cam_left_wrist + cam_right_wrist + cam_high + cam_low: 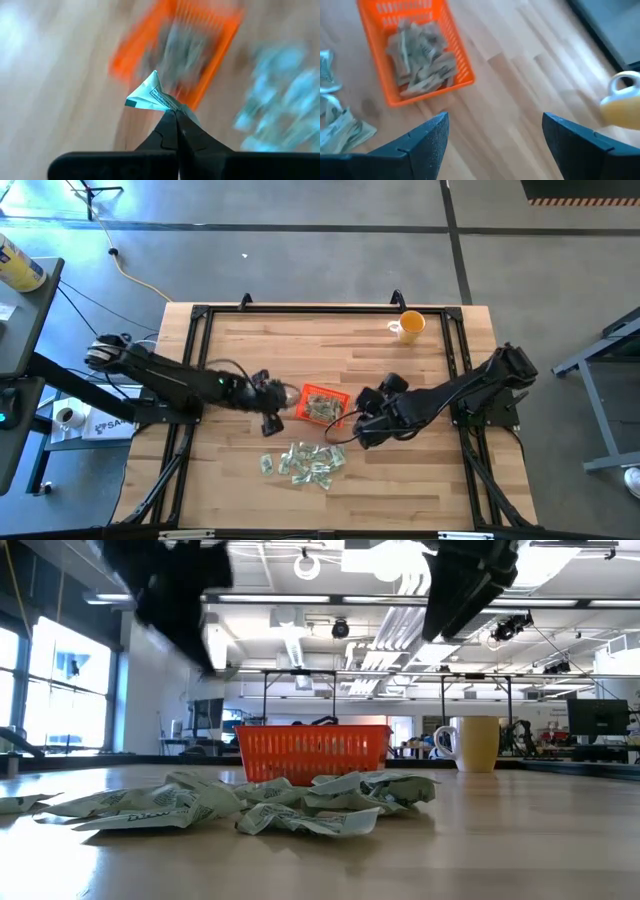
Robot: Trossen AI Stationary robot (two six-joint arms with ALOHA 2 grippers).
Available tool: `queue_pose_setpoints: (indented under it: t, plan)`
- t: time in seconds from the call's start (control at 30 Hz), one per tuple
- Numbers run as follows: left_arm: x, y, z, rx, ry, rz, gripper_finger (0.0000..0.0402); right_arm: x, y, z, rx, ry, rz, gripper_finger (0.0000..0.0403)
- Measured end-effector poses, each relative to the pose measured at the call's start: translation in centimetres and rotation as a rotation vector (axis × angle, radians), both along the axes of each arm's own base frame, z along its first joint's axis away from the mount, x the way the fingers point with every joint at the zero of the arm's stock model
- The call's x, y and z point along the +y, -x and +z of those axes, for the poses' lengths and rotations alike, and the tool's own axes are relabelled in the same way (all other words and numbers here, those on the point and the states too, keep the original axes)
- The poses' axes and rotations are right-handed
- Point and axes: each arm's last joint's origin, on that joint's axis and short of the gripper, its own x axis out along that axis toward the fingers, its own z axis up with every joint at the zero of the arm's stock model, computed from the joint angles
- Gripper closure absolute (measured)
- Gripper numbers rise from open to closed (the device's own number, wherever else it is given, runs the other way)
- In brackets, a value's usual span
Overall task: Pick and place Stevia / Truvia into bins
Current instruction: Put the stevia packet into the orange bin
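desk (420, 470) of pale wood carries everything. orange tray (323, 405) sits near its middle, already holding several packets. loose pile of packets (303, 462) lies between the tray and the desk's near edge. yellow cup (408, 326) stands toward the far right corner. left pincer (272, 412), just beside the tray's left side, is clamped on one folded packet (150, 95). right pincer (362, 423), just right of the tray, gapes wide, holding nothing.

Grey concrete floor (330, 250), bright windows (60, 680), ceiling strip lights (560, 602)
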Motion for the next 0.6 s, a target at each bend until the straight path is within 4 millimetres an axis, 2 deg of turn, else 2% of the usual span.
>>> queue_pose_setpoints:
  t: [0.07,0.13,0.2,0.33,0.47,0.6]
  plan:
    - [0.6,-0.8,1.6,-0.105,0.034,-0.071,0.0380,-0.3,0.3,0.5,-0.015,0.003,-0.006,0.0094]
    - [1.4,-1.8,2.2,-0.170,0.095,-0.149,0.0380,-0.6,0.4,0.8,-0.018,-0.005,-0.010,0.0094]
    - [2.2,-3.1,1.8,-0.202,0.150,-0.192,0.0380,-1.0,0.3,0.9,-0.007,-0.015,-0.010,0.0094]
    - [4.2,-5.2,-1.1,-0.138,0.190,-0.137,0.0367,-1.6,0.1,0.8,0.018,-0.026,-0.001,0.0094]
    - [5.6,-5.9,-2.5,-0.106,0.223,-0.040,0.0280,-1.8,0.0,0.8,0.032,-0.029,0.015,0.0094]
    - [5.5,-5.0,-1.3,0.012,0.282,-0.015,0.0184,-1.8,0.0,0.8,0.060,-0.041,0.056,0.0094]
